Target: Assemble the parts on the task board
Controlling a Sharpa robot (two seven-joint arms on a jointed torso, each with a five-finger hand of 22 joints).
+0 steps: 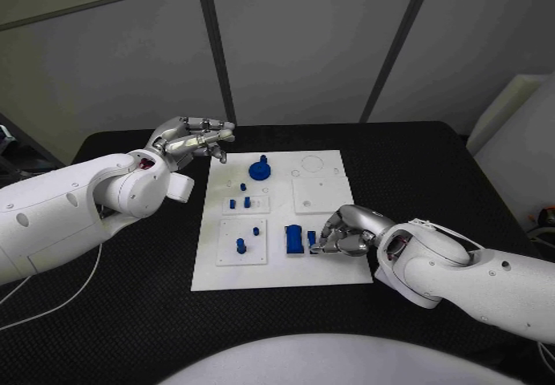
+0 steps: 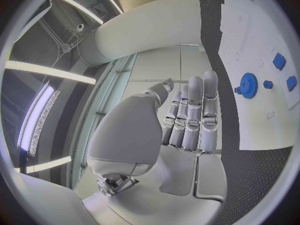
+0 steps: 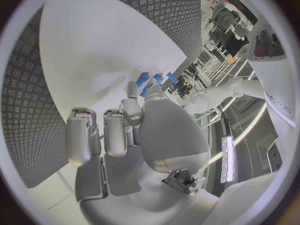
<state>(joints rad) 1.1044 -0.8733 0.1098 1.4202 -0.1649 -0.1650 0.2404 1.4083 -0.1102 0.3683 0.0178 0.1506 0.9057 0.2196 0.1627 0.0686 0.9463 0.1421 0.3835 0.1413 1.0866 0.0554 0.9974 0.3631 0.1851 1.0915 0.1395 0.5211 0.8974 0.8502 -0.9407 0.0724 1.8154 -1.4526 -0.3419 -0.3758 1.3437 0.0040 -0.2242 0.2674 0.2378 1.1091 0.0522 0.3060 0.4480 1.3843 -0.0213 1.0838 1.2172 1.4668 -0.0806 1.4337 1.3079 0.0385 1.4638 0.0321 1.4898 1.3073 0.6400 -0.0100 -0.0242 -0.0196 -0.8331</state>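
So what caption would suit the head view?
Right hand above a blue part on the white task board; left hand hovers off-board.

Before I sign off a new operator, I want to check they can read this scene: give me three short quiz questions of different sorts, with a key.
1. True or false: the left hand grips the blue gear.
2. Which hand is above the blue parts near the task board front edge? A) left B) right C) neither
3. Fill in: the gear sits on the board's ___ half, far from or near to the robot.

Key
1. False: it hovers off the board's far left corner, holding nothing.
2. B: the right hand has its fingers above a blue part.
3. Far.
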